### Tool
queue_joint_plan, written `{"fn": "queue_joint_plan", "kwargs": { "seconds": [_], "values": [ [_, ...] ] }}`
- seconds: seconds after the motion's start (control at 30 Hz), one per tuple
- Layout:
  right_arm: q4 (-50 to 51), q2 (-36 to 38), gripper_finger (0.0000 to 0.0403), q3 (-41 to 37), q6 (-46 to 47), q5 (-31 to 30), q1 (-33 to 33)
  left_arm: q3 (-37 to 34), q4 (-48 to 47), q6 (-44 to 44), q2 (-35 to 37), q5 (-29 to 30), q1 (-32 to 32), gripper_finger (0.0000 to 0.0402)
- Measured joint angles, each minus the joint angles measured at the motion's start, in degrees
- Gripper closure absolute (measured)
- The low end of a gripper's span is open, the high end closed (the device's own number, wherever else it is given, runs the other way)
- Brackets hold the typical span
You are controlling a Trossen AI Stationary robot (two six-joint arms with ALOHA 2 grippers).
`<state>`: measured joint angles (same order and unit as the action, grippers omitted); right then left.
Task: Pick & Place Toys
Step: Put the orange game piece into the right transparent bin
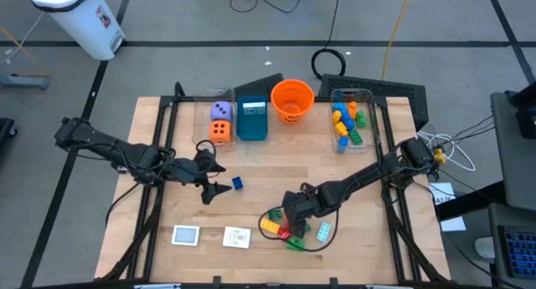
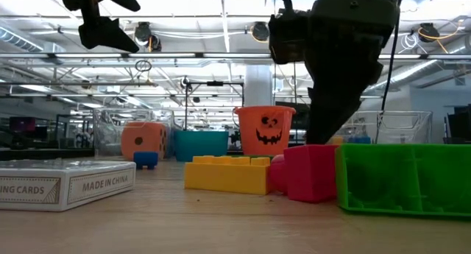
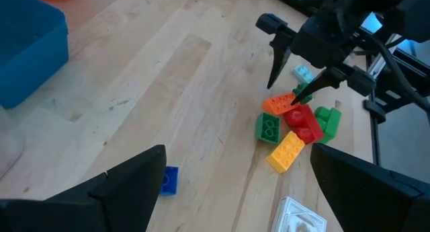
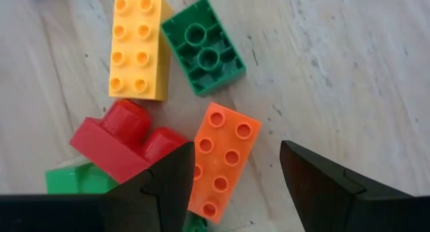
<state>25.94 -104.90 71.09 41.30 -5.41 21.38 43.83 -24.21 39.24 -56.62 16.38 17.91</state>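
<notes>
A heap of toy bricks lies near the table's front, right of the middle: orange (image 4: 222, 161), yellow (image 4: 139, 47), green (image 4: 201, 54) and red (image 4: 124, 141). My right gripper (image 4: 235, 171) is open and slants down over the heap (image 1: 285, 232). Its fingers stand on either side of the orange brick, which lies flat on the wood. My left gripper (image 1: 209, 185) hangs open above the table's left middle, near a lone blue brick (image 1: 237, 183). Two white cards (image 1: 186, 235) (image 1: 238, 237) lie at the front.
Along the far edge stand a clear bin holding an orange die (image 1: 220, 131) and a purple die (image 1: 221, 112), a teal box (image 1: 251, 120), an orange bucket (image 1: 292, 100) and a clear bin of bricks (image 1: 350, 121). Bare wood lies between the two arms.
</notes>
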Motion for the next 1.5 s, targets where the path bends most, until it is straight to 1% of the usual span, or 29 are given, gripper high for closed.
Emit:
{"fn": "queue_joint_plan", "kwargs": {
  "seconds": [0.3, 0.47, 0.63, 0.77, 0.9, 1.5],
  "values": [
    [3.8, 0.0, 0.0191, 0.0, -0.5, -0.2, -0.4, 0.0, 0.0, 0.1, 0.0, 0.0, 0.0, 0.0023],
    [4.4, 0.0, 0.0191, 0.0, -0.4, -0.3, -0.4, 0.0, 0.0, 0.1, 0.0, 0.0, 0.0, 0.0023],
    [4.2, 0.0, 0.0191, 0.0, -0.1, -0.3, -0.7, 0.0, 0.0, 0.2, 0.0, 0.0, 0.0, 0.0023],
    [1.6, 0.0, 0.0191, 0.0, -0.2, -0.3, -0.8, 0.0, 0.0, 0.2, 0.0, 0.0, 0.0, 0.0023],
    [-0.2, 0.0, 0.0191, 0.0, -1.4, 2.4, -0.7, 0.0, 0.0, 0.5, 0.0, 0.0, 0.0, 0.0023],
    [0.0, 0.0, 0.0191, 0.0, -3.6, 2.8, -1.2, 0.0, 0.0, 1.4, 0.0, 0.0, 0.0, 0.0023]
  ]
}}
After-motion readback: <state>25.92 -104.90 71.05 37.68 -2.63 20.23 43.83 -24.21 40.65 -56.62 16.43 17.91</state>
